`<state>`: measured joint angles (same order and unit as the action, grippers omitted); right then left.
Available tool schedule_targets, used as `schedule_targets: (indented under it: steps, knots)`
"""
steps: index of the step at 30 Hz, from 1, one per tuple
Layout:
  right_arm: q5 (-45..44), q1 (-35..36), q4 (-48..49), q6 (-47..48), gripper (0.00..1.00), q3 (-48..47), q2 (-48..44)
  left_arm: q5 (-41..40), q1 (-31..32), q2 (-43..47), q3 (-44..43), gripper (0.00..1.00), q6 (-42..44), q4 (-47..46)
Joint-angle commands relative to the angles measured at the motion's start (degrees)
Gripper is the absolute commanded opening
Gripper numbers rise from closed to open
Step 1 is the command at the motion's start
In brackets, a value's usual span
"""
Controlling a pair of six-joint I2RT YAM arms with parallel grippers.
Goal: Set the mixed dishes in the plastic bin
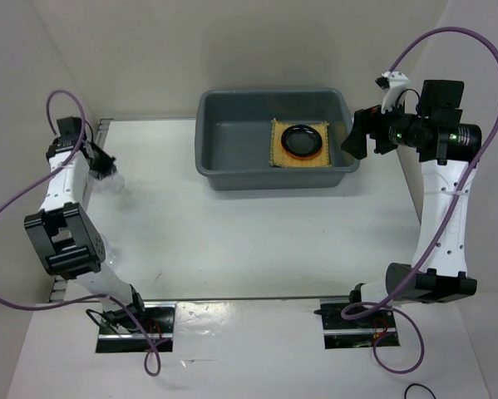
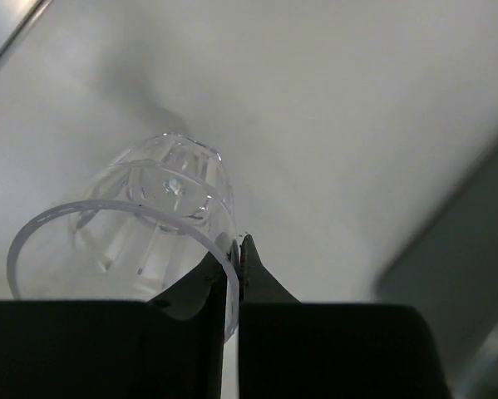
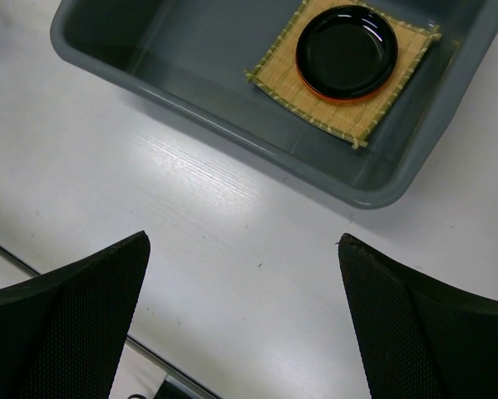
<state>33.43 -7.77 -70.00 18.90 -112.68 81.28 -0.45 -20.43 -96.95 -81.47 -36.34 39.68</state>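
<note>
The grey plastic bin (image 1: 224, 137) stands at the back middle of the table. Inside it, at its right end, lies the square tan bamboo mat (image 1: 278, 154), and on the mat sits the black plate (image 1: 303, 140). In the right wrist view the mat (image 3: 382, 100) and the black plate (image 3: 347, 50) show, with an orange rim (image 3: 336, 98) under the plate. My left gripper (image 1: 107, 169) is at the far left of the table, shut on the rim of a clear plastic cup (image 2: 140, 224). My right gripper (image 1: 354, 137) is open and empty beside the bin's right end.
The bin's left half (image 3: 182, 50) holds nothing. The bin's dark edge (image 2: 456, 249) shows at the right of the left wrist view. White walls close in the table at the back and sides. A metal strip (image 1: 232, 301) runs along the near edge.
</note>
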Motion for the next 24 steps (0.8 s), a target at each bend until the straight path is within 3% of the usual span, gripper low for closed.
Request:
schedule_targets:
  steps: [1, 3, 5, 7, 8, 9, 12, 16, 20, 24]
  knots:
    - [-0.1, -0.1, 1.2, -0.7, 0.98, -0.4, 0.4, 19.6, 1.4, 8.6, -7.6, 0.0, -5.7, -19.0]
    - [-0.1, -0.1, 1.2, -0.2, 0.98, 0.2, 0.4, 26.3, 5.3, 9.8, -8.3, 0.0, -5.7, -31.8]
    - [-0.1, -0.1, 1.8, -0.2, 0.98, 1.4, 0.4, 28.9, 9.5, 9.1, -10.2, 0.0, -2.3, -35.0]
    - [-0.1, -0.1, 2.4, -0.2, 0.98, 1.4, 0.4, 28.9, 16.7, 4.3, -16.3, 0.0, 2.6, -30.1]
    - [-0.1, -0.1, 2.4, -0.2, 0.98, 1.4, 0.4, 28.9, 19.2, 1.9, -19.7, 0.0, 9.2, -26.4]
    - [-1.0, -0.1, 2.4, -0.2, 0.98, 1.4, 0.4, 28.0, 24.2, -3.4, -26.8, 0.0, 12.6, -18.5]
    - [-1.5, -0.1, 2.4, -0.2, 0.98, 2.0, -0.2, 18.8, 33.4, -14.0, -37.6, 0.0, 22.7, -4.1]
    - [-2.0, -0.1, 2.9, -0.2, 0.98, 2.6, -0.2, 6.7, 41.6, -28.7, -57.0, 0.0, 26.5, 10.3]
    - [-2.8, -0.1, 2.4, 0.4, 0.98, 3.8, -1.3, -1.6, 45.0, -32.7, -55.8, 0.0, 26.5, 11.4]
    - [-2.8, -0.1, 2.4, 0.4, 0.98, 6.2, -2.4, -2.9, 47.2, -35.9, -54.0, 0.0, 27.1, 12.0]
